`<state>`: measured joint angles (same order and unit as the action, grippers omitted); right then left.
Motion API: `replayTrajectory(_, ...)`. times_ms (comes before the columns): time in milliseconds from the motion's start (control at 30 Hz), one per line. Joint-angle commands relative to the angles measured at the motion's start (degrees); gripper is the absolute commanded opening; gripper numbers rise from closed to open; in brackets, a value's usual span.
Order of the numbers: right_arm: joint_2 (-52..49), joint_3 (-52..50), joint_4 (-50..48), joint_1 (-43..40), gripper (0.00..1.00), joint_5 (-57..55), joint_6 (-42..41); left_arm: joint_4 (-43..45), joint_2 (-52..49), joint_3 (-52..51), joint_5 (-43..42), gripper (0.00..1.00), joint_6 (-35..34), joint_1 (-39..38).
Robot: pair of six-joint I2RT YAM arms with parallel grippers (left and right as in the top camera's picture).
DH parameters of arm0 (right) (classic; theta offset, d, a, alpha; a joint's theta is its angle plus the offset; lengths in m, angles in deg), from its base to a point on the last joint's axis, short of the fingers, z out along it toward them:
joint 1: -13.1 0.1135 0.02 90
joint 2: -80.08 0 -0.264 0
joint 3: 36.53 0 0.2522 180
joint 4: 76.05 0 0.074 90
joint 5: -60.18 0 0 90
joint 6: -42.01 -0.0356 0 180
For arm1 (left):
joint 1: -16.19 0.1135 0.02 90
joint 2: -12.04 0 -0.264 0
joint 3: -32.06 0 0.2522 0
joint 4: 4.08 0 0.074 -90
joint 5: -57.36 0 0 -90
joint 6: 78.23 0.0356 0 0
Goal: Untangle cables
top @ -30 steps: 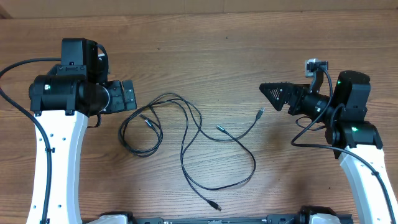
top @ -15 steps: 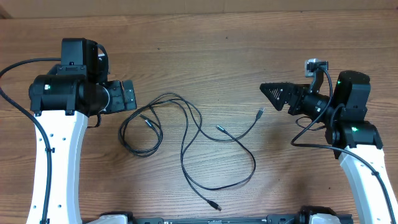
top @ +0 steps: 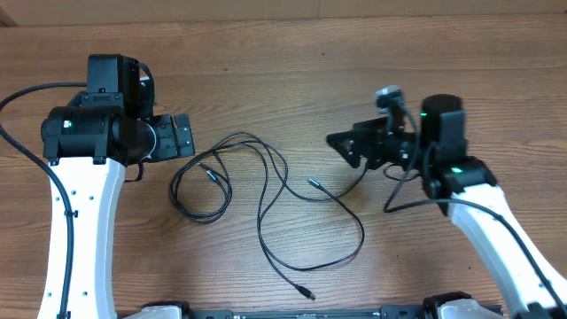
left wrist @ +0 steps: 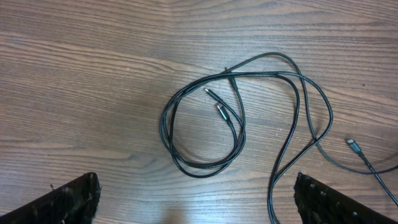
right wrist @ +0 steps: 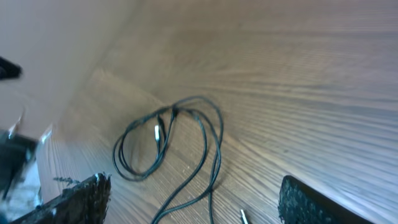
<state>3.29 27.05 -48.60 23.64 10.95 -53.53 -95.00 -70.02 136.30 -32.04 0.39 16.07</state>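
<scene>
Thin black cables (top: 266,190) lie tangled on the wooden table. A coiled loop (top: 199,190) sits at the left, long strands run right and down to plugs (top: 306,292) (top: 312,183). In the left wrist view the loop (left wrist: 202,134) lies ahead of the jaws, with plugs inside it (left wrist: 219,109). My left gripper (top: 183,137) is open and empty, just left of the loop; its fingers show in the left wrist view (left wrist: 199,202). My right gripper (top: 344,146) is open and empty, above the cables' right end. The right wrist view, blurred, shows cables (right wrist: 205,134) between its fingers (right wrist: 193,199).
The wooden table (top: 283,71) has bare surface at the back and front left. Thick black robot wires run along both arms (top: 27,97) (top: 412,199). A pale wall edge shows at the left of the right wrist view (right wrist: 37,50).
My right arm has swung left toward the middle of the table, its gripper now over the cables' right end. The left arm and the cables have not moved.
</scene>
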Motion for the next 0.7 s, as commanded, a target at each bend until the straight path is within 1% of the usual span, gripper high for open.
replayTrajectory(0, -5.66, 0.81, -3.04, 4.66, 0.85, -0.92, 3.28, 0.02, 1.07, 1.22, -0.63, 1.00, 1.09, 0.20)
replayTrajectory(200, -13.35, 0.81, -8.22, 10.12, 0.85, -0.94, 4.17, 0.02, 1.07, 1.22, -0.63, 0.99, 1.09, 0.20)
replayTrajectory(267, -15.76, 0.81, -9.16, 11.93, 0.83, -1.49, 4.17, 0.02, 1.07, 1.22, -0.63, 1.00, 1.09, 0.20)
replayTrajectory(400, -20.39, 0.81, -10.01, 15.85, 0.79, -7.43, 4.13, 0.02, 1.07, 1.22, -0.63, 1.00, 1.09, 0.20)
replayTrajectory(500, -22.91, 0.81, -10.19, 17.22, 0.79, -10.19, 4.11, 0.02, 1.07, 1.22, -0.63, 0.99, 1.09, 0.20)
replayTrajectory(667, -25.88, 0.81, -12.35, 17.57, 0.78, -10.29, 3.89, 0.02, 1.07, 1.22, -0.63, 1.00, 1.09, 0.20)
